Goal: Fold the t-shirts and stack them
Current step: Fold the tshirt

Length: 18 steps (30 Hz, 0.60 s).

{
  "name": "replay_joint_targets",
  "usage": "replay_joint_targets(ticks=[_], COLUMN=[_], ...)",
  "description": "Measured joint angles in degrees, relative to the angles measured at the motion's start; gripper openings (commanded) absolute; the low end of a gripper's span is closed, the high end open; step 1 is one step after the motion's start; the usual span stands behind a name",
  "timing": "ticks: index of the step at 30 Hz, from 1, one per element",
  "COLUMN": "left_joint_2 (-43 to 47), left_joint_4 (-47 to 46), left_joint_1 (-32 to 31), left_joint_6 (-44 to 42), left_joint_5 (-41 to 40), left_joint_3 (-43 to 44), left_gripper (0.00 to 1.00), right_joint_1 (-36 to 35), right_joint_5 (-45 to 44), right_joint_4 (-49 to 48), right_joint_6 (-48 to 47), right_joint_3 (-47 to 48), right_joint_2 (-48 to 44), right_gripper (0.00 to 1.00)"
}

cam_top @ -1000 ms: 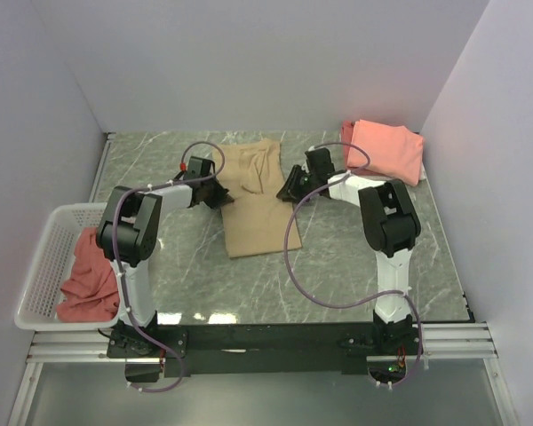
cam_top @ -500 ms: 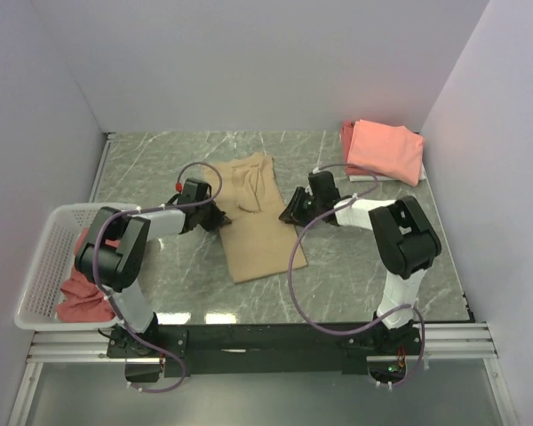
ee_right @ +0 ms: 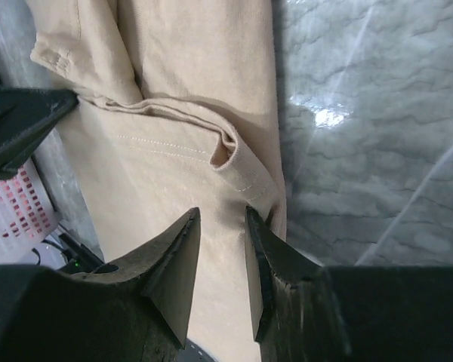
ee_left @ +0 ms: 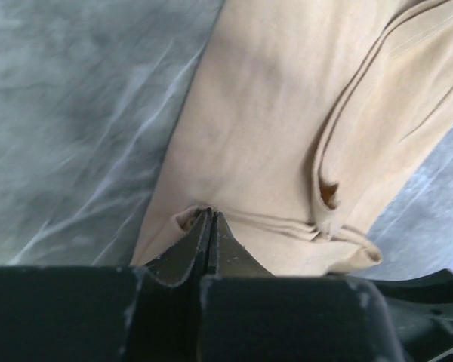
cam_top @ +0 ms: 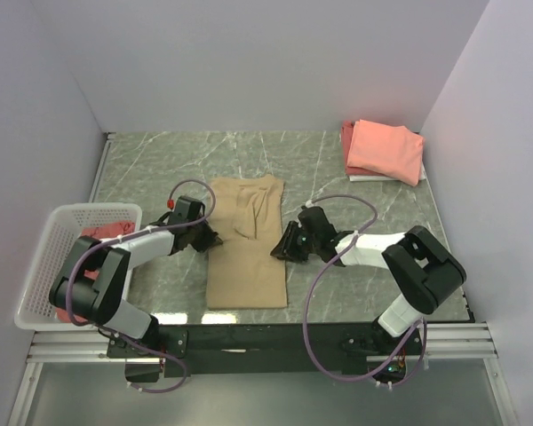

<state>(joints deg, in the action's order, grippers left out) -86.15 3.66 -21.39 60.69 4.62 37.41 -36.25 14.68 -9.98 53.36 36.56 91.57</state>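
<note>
The tan-beige cotton t-shirt (cam_top: 246,257) lies on the green marbled table (cam_top: 160,160) between the two arms as a long narrow strip with its sides folded in. Each arm reaches one long edge at about mid-length, which looks like a way to handle both edges together so the strip stays straight for a crosswise fold. The left gripper (ee_left: 210,220) sits at the strip's left edge with its jaws pressed fully together. The cloth puckers into a small bunch right at the tips, so I judge that it is pinching that edge. The right gripper (ee_right: 222,213) is at the opposite edge with its jaws a narrow way apart. Tan cloth shows in the gap and a stitched hem curls into a loop just beyond the tips, but I cannot tell whether any layer is clamped. The salmon-pink folded t-shirts (cam_top: 386,149) sit in the far right corner, well apart, presumably the stack this one should join. The dusty red t-shirt (cam_top: 107,231) lies in the white plastic mesh basket (cam_top: 40,266) at the left edge, largely covered by the left arm. From above, both sets of fingertips show at the strip's long edges, and the strip's near end falls outside both wrist views.
</note>
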Motion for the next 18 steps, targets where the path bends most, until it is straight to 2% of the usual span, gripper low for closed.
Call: replay_joint_targets(ticks=[6, 12, 18], left_joint_2=[1.2, 0.5, -11.0], left_joint_4=[7.1, 10.8, 10.1], left_joint_1=[0.0, 1.0, 2.3], left_joint_6=[-3.3, -7.2, -12.0], left_joint_5=[-1.1, -1.2, 0.7], left_joint_3=[4.4, 15.5, 31.3], left_gripper=[0.08, 0.27, 0.37], right_joint_1=[1.0, 5.5, 9.7], right_joint_5=[-1.2, -2.2, -1.4], right_joint_4=[5.0, 11.6, 13.0], right_joint_6=[-1.3, -5.3, -9.0], right_joint_3=[2.0, 8.5, 18.8], right_joint_2=[-1.2, -2.1, 2.0], right_gripper=[0.39, 0.39, 0.38])
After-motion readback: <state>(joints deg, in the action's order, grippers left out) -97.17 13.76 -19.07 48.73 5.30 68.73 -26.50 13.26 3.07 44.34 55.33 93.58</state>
